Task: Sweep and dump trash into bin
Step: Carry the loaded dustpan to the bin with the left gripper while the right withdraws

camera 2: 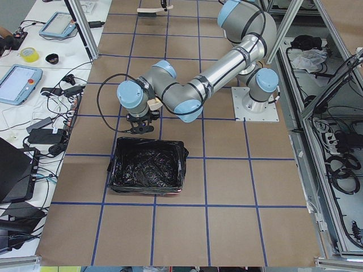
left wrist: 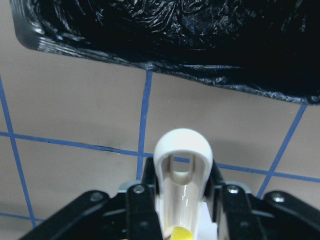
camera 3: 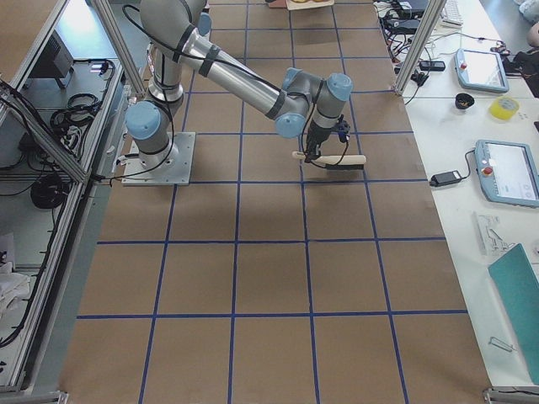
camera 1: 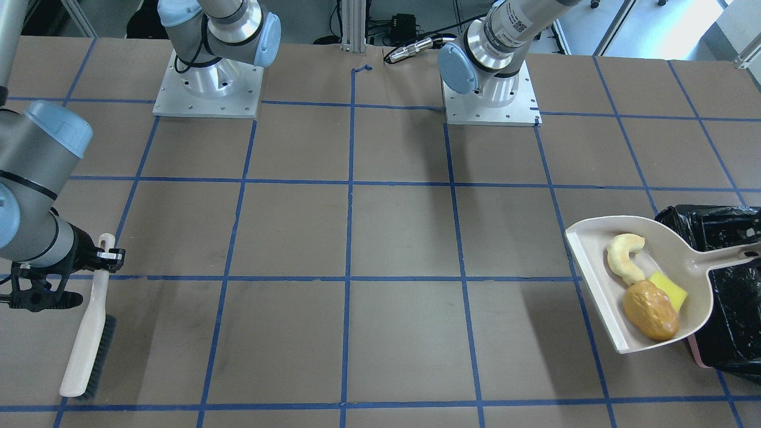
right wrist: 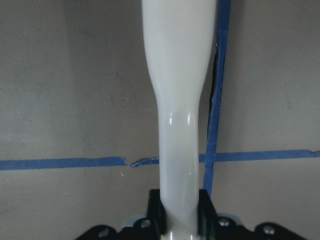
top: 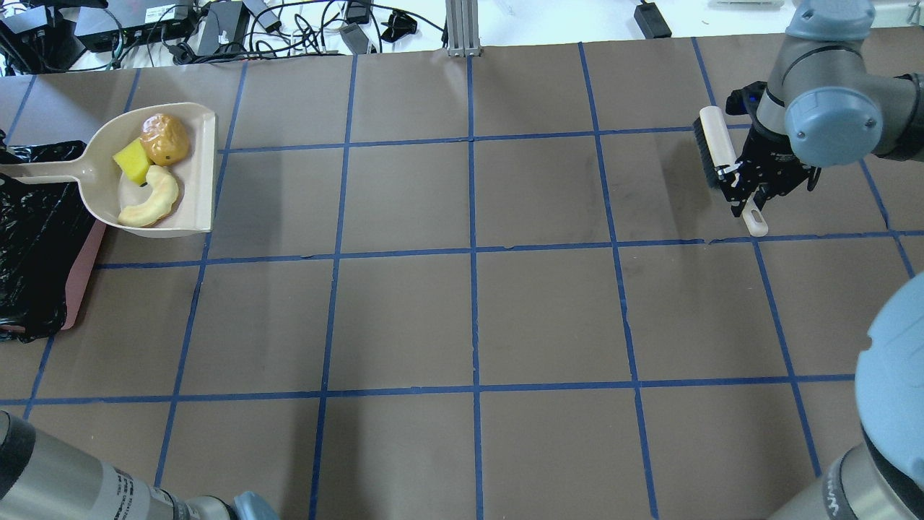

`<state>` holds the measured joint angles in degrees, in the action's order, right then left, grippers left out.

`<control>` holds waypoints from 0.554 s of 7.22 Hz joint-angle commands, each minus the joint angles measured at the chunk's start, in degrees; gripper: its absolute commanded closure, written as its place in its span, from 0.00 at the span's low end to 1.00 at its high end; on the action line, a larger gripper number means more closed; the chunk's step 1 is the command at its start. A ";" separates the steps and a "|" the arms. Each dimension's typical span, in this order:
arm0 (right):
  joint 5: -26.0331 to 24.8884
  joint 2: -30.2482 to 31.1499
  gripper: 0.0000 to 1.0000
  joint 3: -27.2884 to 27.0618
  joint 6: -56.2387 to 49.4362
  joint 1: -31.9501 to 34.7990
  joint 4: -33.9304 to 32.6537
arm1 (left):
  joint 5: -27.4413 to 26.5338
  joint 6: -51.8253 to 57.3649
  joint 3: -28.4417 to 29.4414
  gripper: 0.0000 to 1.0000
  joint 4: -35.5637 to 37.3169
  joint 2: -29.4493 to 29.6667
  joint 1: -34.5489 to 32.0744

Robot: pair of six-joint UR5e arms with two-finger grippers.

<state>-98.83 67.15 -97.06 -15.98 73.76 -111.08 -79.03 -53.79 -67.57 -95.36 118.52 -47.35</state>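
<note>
The beige dustpan (top: pixel 195 173) carries all three pieces of trash: the golden-brown lump (top: pixel 164 139), the pale crescent slice (top: pixel 151 206) and the yellow wedge (top: pixel 132 160). It sits at the edge of the bin (top: pixel 29 238), a pink box lined with a black bag. In the left wrist view my left gripper (left wrist: pixel 182 192) is shut on the dustpan's handle (left wrist: pixel 182 150), with the bin's bag (left wrist: pixel 175 40) just ahead. My right gripper (top: pixel 747 189) is shut on the handle of a beige brush (top: pixel 715 148) at the far right of the table.
The pan with the trash also shows in the front view (camera 1: pixel 600 279), overlapping the bin (camera 1: pixel 731 297). The brush (camera 1: pixel 86 351) is at that view's left. Both arm bases stand on plates (camera 1: pixel 208 95) at the table's robot side. Cables (top: pixel 216 29) lie beyond the far edge.
</note>
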 commanded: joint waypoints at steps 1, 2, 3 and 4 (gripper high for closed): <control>-1.01 0.26 1.00 -1.90 -0.19 -0.11 -1.41 | -1.04 5.78 5.58 1.00 -0.97 4.16 3.83; -2.06 0.27 1.00 -2.08 -0.11 -0.11 -1.94 | -1.21 8.15 7.35 1.00 -0.97 5.40 5.76; -1.98 0.09 1.00 -2.17 0.07 -0.11 -1.95 | -1.30 10.52 9.37 1.00 -1.58 5.84 7.78; -1.98 0.18 1.00 -2.17 -0.02 -0.11 -1.95 | -2.52 14.03 10.95 1.00 -2.98 6.02 9.46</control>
<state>-100.69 67.31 -99.14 -16.00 73.65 -112.93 -80.59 -43.47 -58.74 -97.10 124.05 -40.06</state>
